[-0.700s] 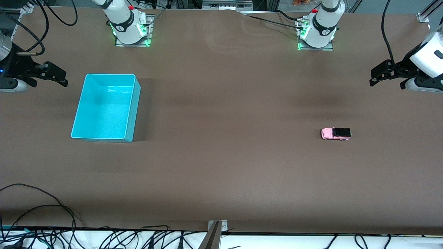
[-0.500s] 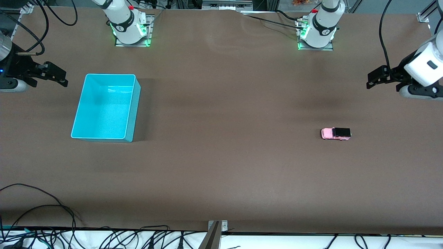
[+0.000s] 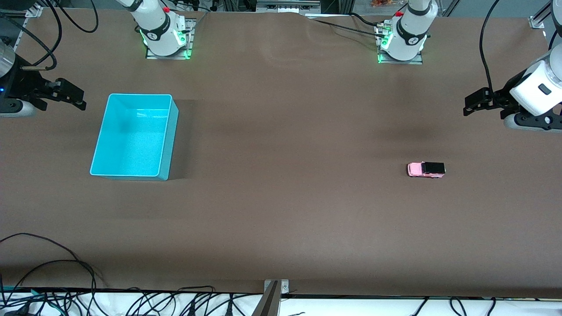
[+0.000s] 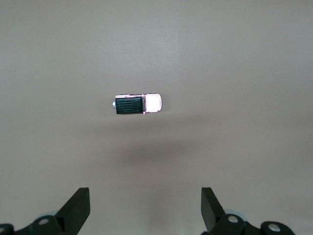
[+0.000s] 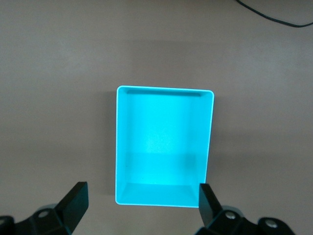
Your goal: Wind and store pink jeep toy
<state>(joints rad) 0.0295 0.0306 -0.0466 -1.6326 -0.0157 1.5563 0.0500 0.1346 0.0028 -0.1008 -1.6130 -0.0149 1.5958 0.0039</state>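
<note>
The pink jeep toy (image 3: 426, 169), pink with a black roof, sits on its wheels on the brown table toward the left arm's end; it also shows in the left wrist view (image 4: 137, 104). My left gripper (image 3: 470, 105) is open and empty, up in the air at the table's end, apart from the jeep; in its wrist view (image 4: 145, 208) the jaws stand wide apart. My right gripper (image 3: 74, 98) is open and empty beside the turquoise bin (image 3: 100, 149) at the right arm's end; its wrist view (image 5: 143, 203) looks down on the empty bin (image 5: 122, 142).
Both arm bases (image 3: 164, 33) (image 3: 404, 37) stand along the table's edge farthest from the front camera. Cables (image 3: 66, 267) lie along the nearest edge, by a metal bracket (image 3: 274, 298).
My left gripper has barely moved, its wrist turning. The right gripper, the jeep and the bin have not moved.
</note>
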